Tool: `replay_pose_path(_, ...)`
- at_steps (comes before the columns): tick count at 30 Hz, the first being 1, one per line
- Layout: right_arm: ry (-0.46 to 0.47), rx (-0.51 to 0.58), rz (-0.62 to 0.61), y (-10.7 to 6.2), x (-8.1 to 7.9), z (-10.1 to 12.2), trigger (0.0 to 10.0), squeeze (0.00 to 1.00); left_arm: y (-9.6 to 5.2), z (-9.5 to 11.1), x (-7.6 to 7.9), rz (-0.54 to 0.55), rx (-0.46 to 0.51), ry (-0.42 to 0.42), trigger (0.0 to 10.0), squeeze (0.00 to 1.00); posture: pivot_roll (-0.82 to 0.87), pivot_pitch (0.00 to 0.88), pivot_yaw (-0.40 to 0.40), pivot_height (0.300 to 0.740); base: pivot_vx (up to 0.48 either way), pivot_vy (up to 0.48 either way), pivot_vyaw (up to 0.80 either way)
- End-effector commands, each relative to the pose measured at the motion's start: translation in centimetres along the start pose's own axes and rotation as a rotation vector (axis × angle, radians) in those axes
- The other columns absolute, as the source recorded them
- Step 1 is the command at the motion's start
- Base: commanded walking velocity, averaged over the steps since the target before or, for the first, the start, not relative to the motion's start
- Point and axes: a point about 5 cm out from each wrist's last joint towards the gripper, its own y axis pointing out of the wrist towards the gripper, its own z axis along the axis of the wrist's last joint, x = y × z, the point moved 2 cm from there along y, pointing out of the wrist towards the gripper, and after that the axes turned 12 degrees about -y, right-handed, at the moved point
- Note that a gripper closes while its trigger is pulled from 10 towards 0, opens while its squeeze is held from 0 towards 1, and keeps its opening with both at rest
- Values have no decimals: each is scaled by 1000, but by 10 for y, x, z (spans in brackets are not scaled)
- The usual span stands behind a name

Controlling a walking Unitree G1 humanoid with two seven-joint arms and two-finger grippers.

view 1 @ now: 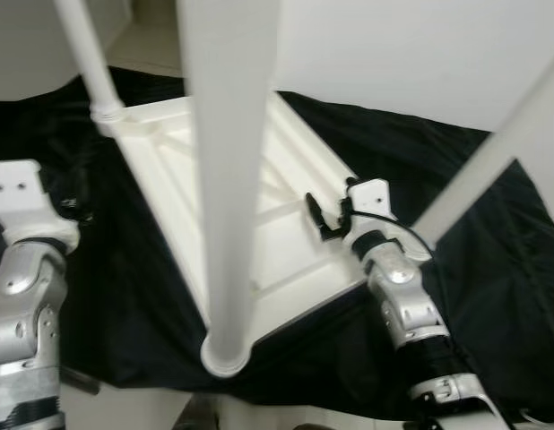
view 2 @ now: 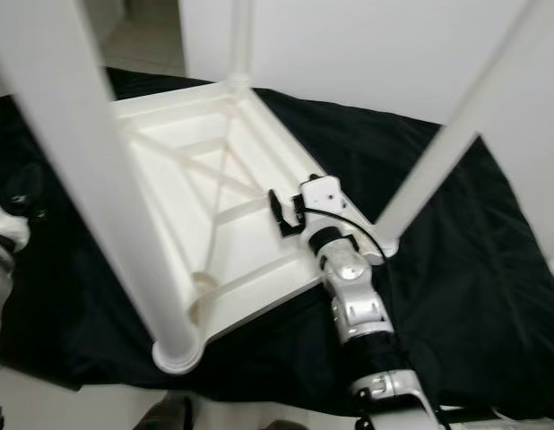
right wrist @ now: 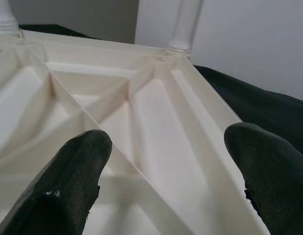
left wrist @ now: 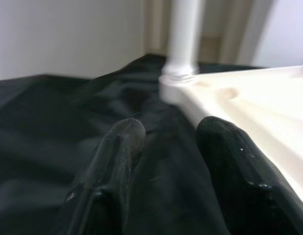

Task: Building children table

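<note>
So from the head cameras: the white plastic table [view 2: 205, 224] is lying upside down on a black cloth [view 2: 456, 233] spread over the floor, ribbed underside up, with legs [view 1: 230, 179] sticking up toward the camera at all the corners I can see. The right gripper [view 2: 279, 215] hangs just over the near right edge of the underside, holding nothing. The left arm [view 1: 26, 296] sits off to the side, over the cloth.

Left wrist view: the left gripper [left wrist: 166, 142] has its fingers only a narrow gap apart, empty, low over the cloth right beside a table corner where a leg plugs in.

Right wrist view: fingers spread wide over the ribs, nothing between them.

My guess is this thing is light, stiff and kinda slick, hollow moulded plastic. The legs look like the sanest place to grab, or pinch a rim edge or rib. The flat panels probably just slip.
</note>
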Motion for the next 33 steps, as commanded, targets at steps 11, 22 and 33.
replay_pose_path(11,17,-31,-56,-8,11,-14,10000,0,-3,-9,4,-4,-32,-3,10000,0,72,59,-60,740,0,0,71)
replay_pose_path(22,36,-56,-77,-16,17,-24,10000,0,7,-21,8,-39,-99,2,10000,0,22,45,24,740,0,0,0)
replay_pose_path(33,15,-64,-88,-28,13,-28,10000,0,0,-36,14,-73,-124,-35,10000,0,4,43,21,740,0,0,0)
